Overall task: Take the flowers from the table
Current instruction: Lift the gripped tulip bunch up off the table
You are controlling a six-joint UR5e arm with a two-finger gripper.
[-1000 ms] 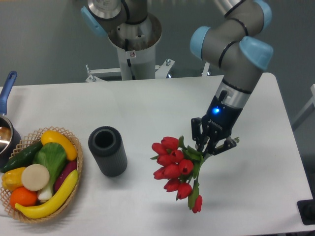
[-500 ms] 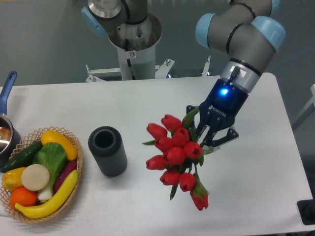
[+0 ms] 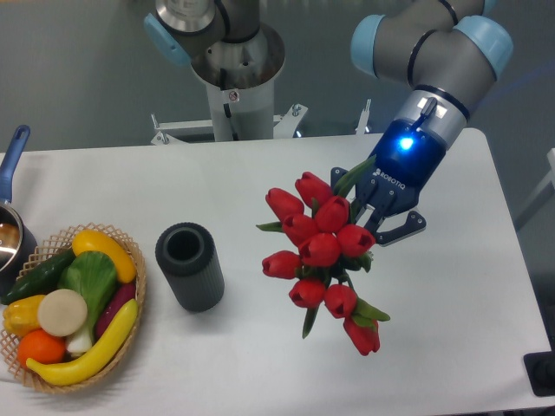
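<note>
The flowers (image 3: 325, 260) are held clear of the table (image 3: 260, 186), and the fingers (image 3: 375, 227) are clamped on the stems, which are mostly hidden behind the blooms. The bunch spreads down and to the left of the gripper (image 3: 381, 212), toward the camera, so its long axis runs from the fingers at upper right to the lowest bloom at lower left-front. No part of the bunch is seen touching the table; it appears to hang above the bare right half of it. The pick is judged essentially done, and only a steady hold is judged to be needed next; with the heads hanging out past the grip, slipping could be a risk.

One bunch is counted, with about ten red blooms and a few green leaves. One black ribbed cylinder (image 3: 189, 265) stands upright well to the left of the flowers. One basket (image 3: 52, 381) of vegetables sits at the far left, and one pot (image 3: 12, 217) is partly seen at the left edge. One arm is in use.
</note>
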